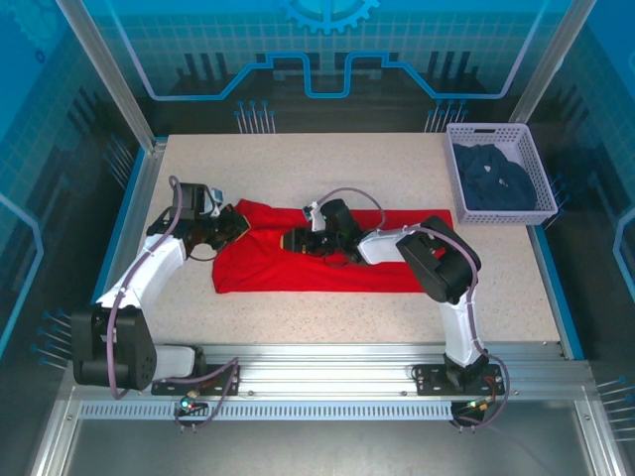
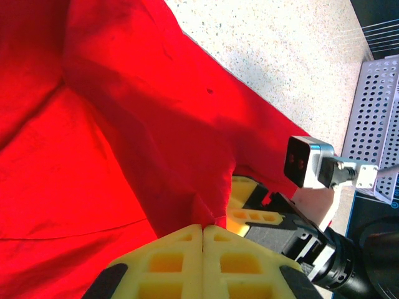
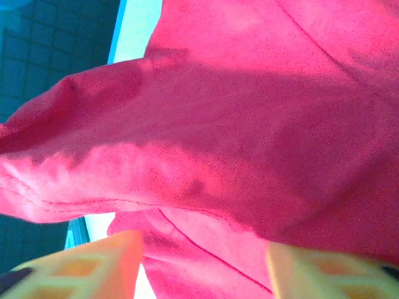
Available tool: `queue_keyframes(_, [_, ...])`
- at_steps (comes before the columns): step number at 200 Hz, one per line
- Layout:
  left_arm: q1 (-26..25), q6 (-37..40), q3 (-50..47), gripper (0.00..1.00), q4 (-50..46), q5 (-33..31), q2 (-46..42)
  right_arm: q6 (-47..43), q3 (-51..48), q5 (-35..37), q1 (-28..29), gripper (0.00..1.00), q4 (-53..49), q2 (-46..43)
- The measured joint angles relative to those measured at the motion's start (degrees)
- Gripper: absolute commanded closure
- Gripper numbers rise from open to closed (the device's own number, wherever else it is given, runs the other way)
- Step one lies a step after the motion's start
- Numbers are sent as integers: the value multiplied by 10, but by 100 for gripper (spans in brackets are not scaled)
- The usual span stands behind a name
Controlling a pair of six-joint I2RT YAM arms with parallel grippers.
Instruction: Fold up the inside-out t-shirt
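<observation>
Table [image 1: 298, 159]: speckled top. The t-shirt lies across its middle and the basket sits at the far right corner.
T-shirt [image 1: 298, 270]: long red band running left to right, plain face up, no print seen.
Progress: judged early to midway. It is one long strip, not a compact fold, so the cross folds are left to do.
Basket [image 1: 466, 139]: holds the navy garment [image 1: 496, 183], well apart from the shirt.
Left gripper [image 2: 203, 227]: at the shirt's left end, fingers pressed together. The creases run into the tips, so it is pinching cloth.
Right gripper [image 3: 206, 249]: over the shirt's middle, fingers apart. Cloth lies across the gap, not clamped.
</observation>
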Motion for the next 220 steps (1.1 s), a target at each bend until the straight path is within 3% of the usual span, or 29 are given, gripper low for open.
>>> queue_keyframes(26, [0,0,0,100,1,0,0,7,-13,15,1,89,12,-15])
queue_keyframes(40, [0,0,0,100,2,0,0,8,-13,24,1,99,15,-19])
queue_keyframes(79, [0,0,0,100,2,0,0,6,-19,44,2,100,7,-26])
queue_keyframes(117, [0,0,0,100,2,0,0,-51,-21,87,33,69,-55,-50])
queue_keyframes(136, [0,0,0,100,2,0,0,-89,-20,120,66,58,-83,-58])
queue_keyframes(166, [0,0,0,100,3,0,0,-162,-1,194,118,49,-143,-59])
queue_keyframes(220, [0,0,0,100,4,0,0,-245,87,347,151,48,-223,-25])
